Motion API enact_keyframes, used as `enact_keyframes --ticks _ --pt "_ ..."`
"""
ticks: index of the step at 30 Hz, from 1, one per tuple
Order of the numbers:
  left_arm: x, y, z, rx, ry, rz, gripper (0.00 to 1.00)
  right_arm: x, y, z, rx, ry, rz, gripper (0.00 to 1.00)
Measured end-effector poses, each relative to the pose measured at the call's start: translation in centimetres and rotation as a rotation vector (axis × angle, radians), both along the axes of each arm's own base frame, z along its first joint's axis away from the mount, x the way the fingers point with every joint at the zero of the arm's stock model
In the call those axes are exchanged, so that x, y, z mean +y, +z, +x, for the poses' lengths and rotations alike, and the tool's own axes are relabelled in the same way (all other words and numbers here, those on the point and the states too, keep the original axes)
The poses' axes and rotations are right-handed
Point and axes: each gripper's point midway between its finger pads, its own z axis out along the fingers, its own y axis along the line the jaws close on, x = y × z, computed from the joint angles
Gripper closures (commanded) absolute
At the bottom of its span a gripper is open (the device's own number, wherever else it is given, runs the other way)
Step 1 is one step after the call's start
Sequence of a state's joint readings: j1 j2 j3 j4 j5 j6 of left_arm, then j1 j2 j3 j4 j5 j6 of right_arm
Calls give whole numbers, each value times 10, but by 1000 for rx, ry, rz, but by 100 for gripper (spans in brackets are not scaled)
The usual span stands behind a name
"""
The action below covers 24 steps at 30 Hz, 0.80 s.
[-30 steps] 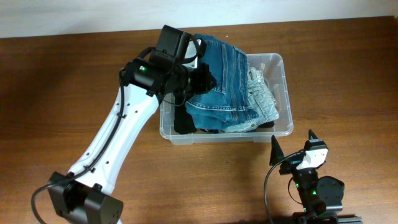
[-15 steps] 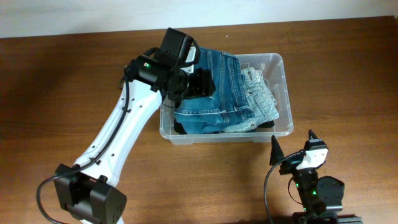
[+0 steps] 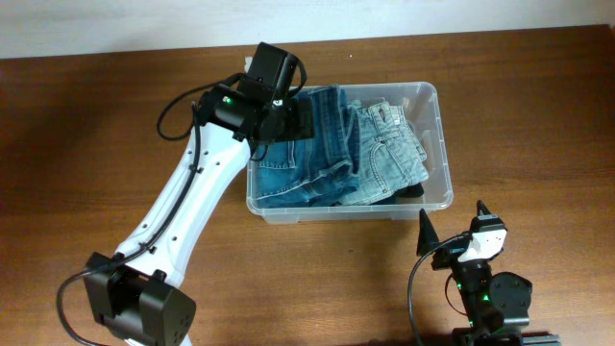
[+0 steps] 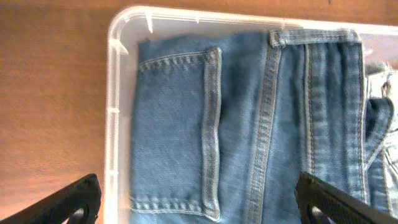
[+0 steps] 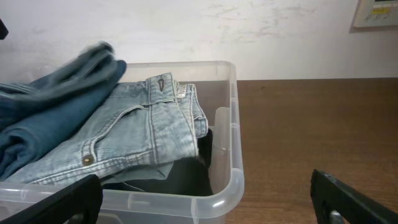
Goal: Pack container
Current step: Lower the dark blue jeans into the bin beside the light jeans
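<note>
On far left, just bare wood table [image 3: 96, 125]. Next, left gripper [image 3: 293, 123] over left end of container [image 3: 444, 183], fingers wide apart, holding nothing. Under it, dark blue jeans [image 3: 307, 163], soft & floppy. To the rt, light blue jeans [image 3: 394, 154], folded on some black cloth [image 5: 186, 174]. Container at back middle of table: clear stiff plastic, prob. slippy, heavier w/ clothes; best held by rim. Clothes piled above rim, could snag. Front rt, well apart, right gripper [image 3: 452, 208], fingers apart, empty.
</note>
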<state>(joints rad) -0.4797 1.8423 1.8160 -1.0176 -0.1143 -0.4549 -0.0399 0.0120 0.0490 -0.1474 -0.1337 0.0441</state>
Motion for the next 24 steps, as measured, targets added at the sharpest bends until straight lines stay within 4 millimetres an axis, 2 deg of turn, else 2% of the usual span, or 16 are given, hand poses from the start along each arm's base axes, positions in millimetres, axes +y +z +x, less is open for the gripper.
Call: enact_keyframes --ticks 10,12,16,18,20,24 --pt "-2 14 20 -109 -43 32 2 0 0 0 0 0 0 2" --pt "-4 15 22 -118 -50 28 11 0 0 0 0 0 1 2" --pt "-16 10 28 -118 -84 -9 51 0 0 0 0 0 0 2" --pt "-24 0 30 -97 -104 -30 66 0 0 0 0 0 0 1" --pt "-32 -14 32 -67 -127 -49 75 0 0 0 0 0 0 2" --pt "-51 -47 31 10 -178 -81 79 0 0 0 0 0 0 2"
